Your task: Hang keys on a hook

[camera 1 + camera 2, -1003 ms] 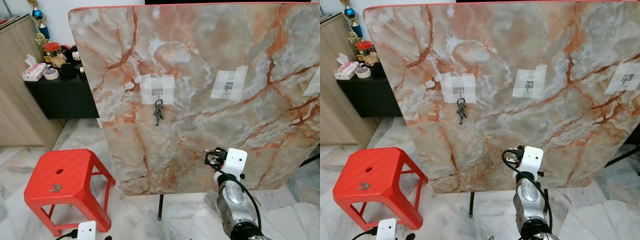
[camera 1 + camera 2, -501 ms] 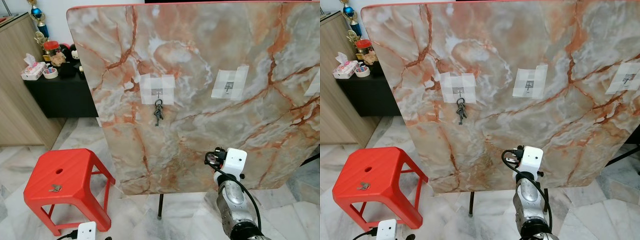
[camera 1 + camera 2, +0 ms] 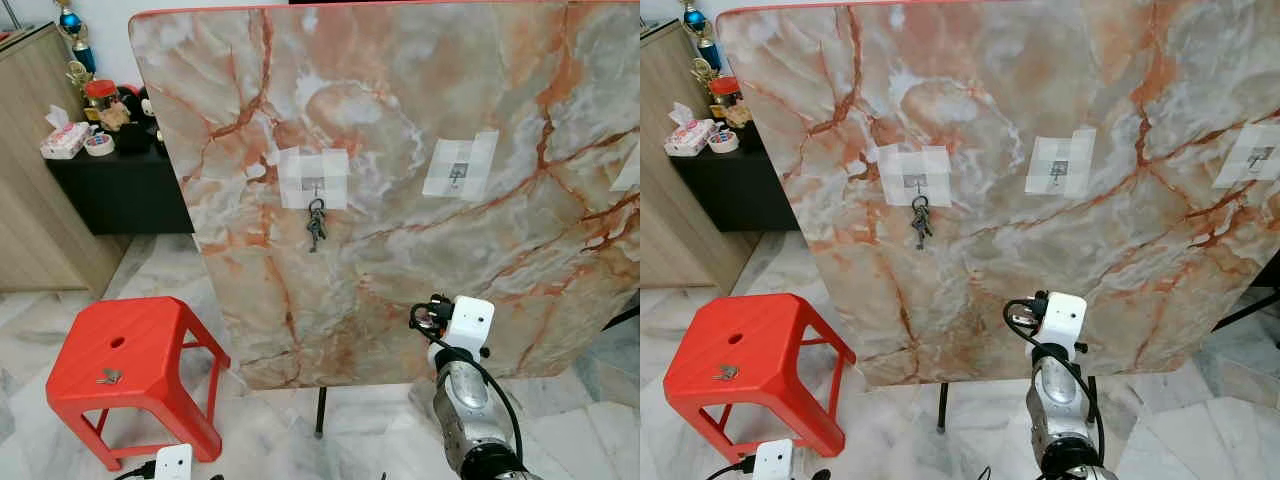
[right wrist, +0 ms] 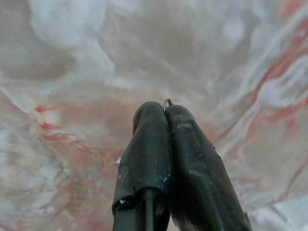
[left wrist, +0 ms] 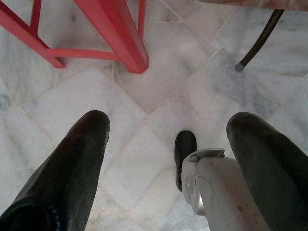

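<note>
Marble board point(image 3: 400, 150), keys point(image 3: 316, 224) on its left hook point(image 3: 315, 186), red stool point(image 3: 130, 370) lower left, right gripper point(image 4: 164, 109) pinched on a thin wire ring point(image 4: 167, 101), left gripper point(image 5: 168, 139) spread above floor

Marble board point(image 3: 400, 150) walls off the front — floor point(image 5: 159, 96) open below

Red stool point(image 3: 130, 370) stands at eight o'clock; the board's thin leg point(image 3: 320, 412) at six; bare tiles between them.
</note>
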Controlling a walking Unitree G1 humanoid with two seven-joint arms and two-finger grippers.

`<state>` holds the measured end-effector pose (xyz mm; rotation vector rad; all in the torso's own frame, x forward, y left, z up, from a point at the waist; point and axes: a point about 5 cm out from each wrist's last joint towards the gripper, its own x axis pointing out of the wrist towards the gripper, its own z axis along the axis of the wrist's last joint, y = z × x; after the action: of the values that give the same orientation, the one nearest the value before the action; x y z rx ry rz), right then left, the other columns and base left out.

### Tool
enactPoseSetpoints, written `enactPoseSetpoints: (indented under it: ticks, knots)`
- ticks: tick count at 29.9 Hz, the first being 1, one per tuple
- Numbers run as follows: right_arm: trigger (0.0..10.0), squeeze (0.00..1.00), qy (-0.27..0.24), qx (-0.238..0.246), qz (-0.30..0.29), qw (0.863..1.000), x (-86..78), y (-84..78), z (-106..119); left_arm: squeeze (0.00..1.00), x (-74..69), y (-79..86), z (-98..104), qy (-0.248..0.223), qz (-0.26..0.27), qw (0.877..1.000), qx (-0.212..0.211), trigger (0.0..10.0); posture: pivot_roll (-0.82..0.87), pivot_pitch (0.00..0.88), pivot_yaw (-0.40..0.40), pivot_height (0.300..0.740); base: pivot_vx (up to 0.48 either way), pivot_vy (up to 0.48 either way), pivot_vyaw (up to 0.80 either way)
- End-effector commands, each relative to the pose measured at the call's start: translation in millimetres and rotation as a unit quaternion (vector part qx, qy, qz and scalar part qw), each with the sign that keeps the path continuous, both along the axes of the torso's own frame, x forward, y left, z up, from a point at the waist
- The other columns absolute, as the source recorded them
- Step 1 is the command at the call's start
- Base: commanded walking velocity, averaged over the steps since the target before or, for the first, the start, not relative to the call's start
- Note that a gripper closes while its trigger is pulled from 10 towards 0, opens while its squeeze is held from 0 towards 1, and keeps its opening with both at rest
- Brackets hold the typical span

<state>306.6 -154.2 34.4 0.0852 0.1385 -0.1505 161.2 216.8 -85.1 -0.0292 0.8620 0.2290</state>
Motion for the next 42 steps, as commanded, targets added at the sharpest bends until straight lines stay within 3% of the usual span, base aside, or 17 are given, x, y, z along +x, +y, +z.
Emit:
enactPoseSetpoints:
  ticks: [1, 6, 11, 16, 18, 27, 32, 42]
  knots:
    - [10.0, 0.0, -0.037, -0.042, 0.003, 0.998, 4.7, -1.8, 13, 0.0, -7.1, -0.1, -4, 0.018, 0.0, 1.0, -0.002, 10.0, 0.03, 0.023, 0.006, 0.74, 0.0, 0.0, 0.0]
    - [10.0, 0.0, -0.092, -0.125, -0.006, 0.988, 13.3, -7.3, 35, 0.0, -7.1, -0.4, -4, 0.019, 0.0, 1.0, -0.002, 10.0, 0.03, 0.024, 0.008, 0.74, 0.0, 0.0, 0.0]
    - [10.0, 0.0, -0.147, -0.27, -0.059, 0.95, 24.8, -22.5, 65, 0.0, -6.2, -0.4, -3, 0.018, 0.0, 1.0, -0.001, 10.0, 0.02, 0.023, 0.009, 0.74, 0.0, 0.0, 0.0]
    - [10.0, 0.0, -0.165, -0.324, -0.062, 0.929, 30.5, -23.8, 75, 0.0, -5.2, -0.1, -3, 0.017, 0.002, 1.0, -0.001, 10.0, 0.02, 0.022, 0.007, 0.74, 0.0, 0.0, 0.0]
    - [10.0, 0.0, -0.172, -0.36, -0.07, 0.914, 35.8, -24.0, 82, 0.0, -4.8, 0.7, -3, 0.017, 0.003, 1.0, 0.0, 10.0, 0.02, 0.022, 0.01, 0.74, 0.0, 0.0, 0.0]
    - [10.0, 0.0, -0.173, -0.38, -0.076, 0.906, 50.4, -22.7, 96, 0.0, -2.8, 3.2, -2, 0.014, 0.006, 1.0, 0.001, 10.0, 0.03, 0.015, 0.013, 0.74, 0.0, 0.0, 0.0]
    - [10.0, 0.0, -0.188, -0.411, -0.069, 0.889, 57.2, -16.0, 105, 0.0, -1.5, 3.5, -1, 0.013, 0.006, 1.0, 0.001, 10.0, 0.03, 0.012, 0.016, 0.74, 0.0, 0.0, 0.0]
    - [10.0, 0.0, -0.182, -0.41, -0.064, 0.891, 65.7, -10.3, 113, 0.0, 0.6, 3.2, 0, 0.01, 0.007, 1.0, 0.001, 10.0, 0.03, 0.012, 0.015, 0.74, 0.0, 0.0, 0.0]
